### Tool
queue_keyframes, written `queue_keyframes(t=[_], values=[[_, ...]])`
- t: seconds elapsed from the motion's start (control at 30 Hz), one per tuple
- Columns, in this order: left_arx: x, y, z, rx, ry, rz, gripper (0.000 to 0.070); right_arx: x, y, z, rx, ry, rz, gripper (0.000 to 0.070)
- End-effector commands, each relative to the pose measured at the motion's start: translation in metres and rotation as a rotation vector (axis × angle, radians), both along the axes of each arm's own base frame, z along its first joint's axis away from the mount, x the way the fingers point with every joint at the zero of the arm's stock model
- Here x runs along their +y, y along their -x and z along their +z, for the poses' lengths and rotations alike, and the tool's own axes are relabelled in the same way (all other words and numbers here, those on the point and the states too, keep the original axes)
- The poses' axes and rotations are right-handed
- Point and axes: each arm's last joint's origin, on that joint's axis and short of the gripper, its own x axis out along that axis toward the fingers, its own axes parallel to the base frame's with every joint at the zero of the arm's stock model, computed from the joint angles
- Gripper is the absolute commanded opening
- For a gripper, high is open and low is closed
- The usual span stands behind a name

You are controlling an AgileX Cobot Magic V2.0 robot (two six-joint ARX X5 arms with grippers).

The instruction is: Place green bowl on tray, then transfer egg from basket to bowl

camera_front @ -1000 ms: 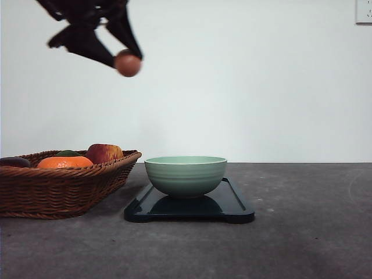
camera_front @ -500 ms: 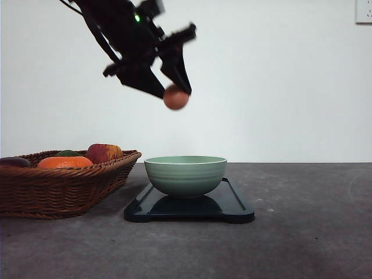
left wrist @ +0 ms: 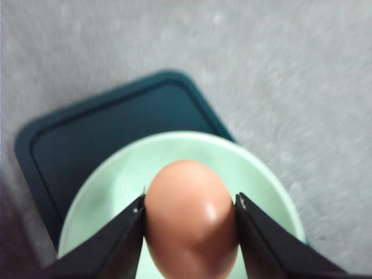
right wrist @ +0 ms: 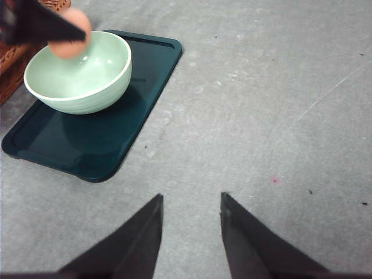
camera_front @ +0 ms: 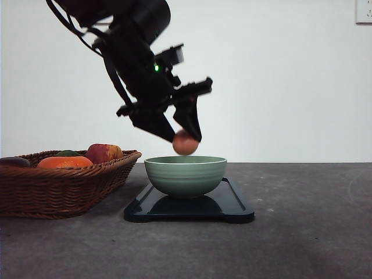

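Observation:
The green bowl (camera_front: 185, 174) stands on the dark tray (camera_front: 232, 210) in the middle of the table. My left gripper (camera_front: 185, 139) is shut on the brown egg (camera_front: 185, 143) and holds it just above the bowl's rim. From the left wrist camera the egg (left wrist: 190, 216) sits between the two fingers, over the bowl's (left wrist: 116, 186) pale inside, with the tray (left wrist: 104, 128) beneath. The wicker basket (camera_front: 58, 187) stands to the left of the tray. My right gripper (right wrist: 190, 232) hangs open over bare table, to the right of the tray (right wrist: 93, 145) and bowl (right wrist: 81, 75).
The basket holds an orange (camera_front: 64, 162), a red apple (camera_front: 104, 153) and a dark fruit (camera_front: 14, 162). A pale wall closes the far side of the table. Open grey tabletop (camera_front: 308, 221) lies right of the tray.
My left gripper has carried the egg down and to the right, from high above the basket's edge to just over the bowl. Bowl, tray and basket have not moved.

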Motion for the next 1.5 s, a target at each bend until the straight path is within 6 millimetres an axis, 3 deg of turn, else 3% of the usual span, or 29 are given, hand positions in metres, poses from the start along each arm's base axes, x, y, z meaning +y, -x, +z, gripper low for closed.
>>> queue_keyframes(t=[0.0, 0.5, 1.23, 1.4, 1.47], values=[[-0.008, -0.004, -0.007, -0.008, -0.009, -0.016, 0.0177, 0.001, -0.001, 0.003, -0.011, -0.011, 0.002, 0.0194], [-0.018, -0.006, -0.033, 0.012, -0.064, -0.023, 0.0185, 0.001, -0.001, 0.003, -0.011, -0.011, 0.002, 0.0194], [-0.022, -0.007, -0.046, 0.031, -0.079, -0.028, 0.0191, 0.001, -0.001, 0.003, -0.012, -0.011, 0.002, 0.0194], [-0.022, -0.006, -0.046, 0.039, -0.082, -0.026, 0.0309, 0.001, -0.001, 0.003, -0.012, -0.011, 0.002, 0.0194], [-0.022, -0.006, -0.046, 0.044, -0.082, -0.024, 0.0325, 0.001, -0.001, 0.003, -0.012, -0.011, 0.002, 0.0194]])
